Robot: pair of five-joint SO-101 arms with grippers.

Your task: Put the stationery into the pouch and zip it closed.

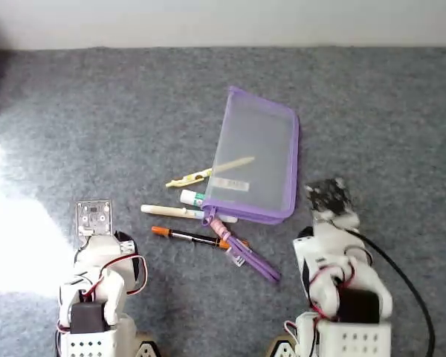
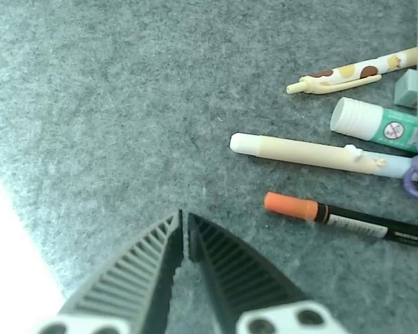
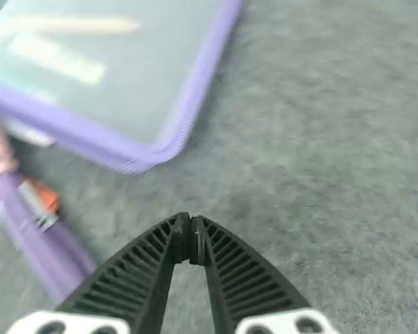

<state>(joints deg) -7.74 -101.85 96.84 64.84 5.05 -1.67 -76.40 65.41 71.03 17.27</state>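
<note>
Here, one pouch [image 1: 256,152] lies flat at the middle of the grey mat [image 1: 372,104], with its purple strap [image 1: 253,260] trailing toward the near edge. Four pieces of stationery lie at its near-left corner: one spotted pen [image 1: 187,178], one glue stick [image 1: 192,198], one cream pen [image 1: 171,211] and one orange-capped marker [image 1: 189,236], stacked from far to near in that order. The spotted pen's right end runs under or into the pouch; which one cannot be told. The glue stick and cream pen also reach the pouch's near edge, and the marker's right end meets the strap.

The left gripper [image 2: 184,226] has its jaws together, only a sliver between the tips, and holds nothing; it sits over bare mat, left of the marker's cap. The right gripper [image 3: 190,233] has its jaws pressed together and is empty too, just near of the pouch's near-right corner.

Both arms are folded back at the near edge, one at each side, with their grippers pointing toward the far side.
</note>
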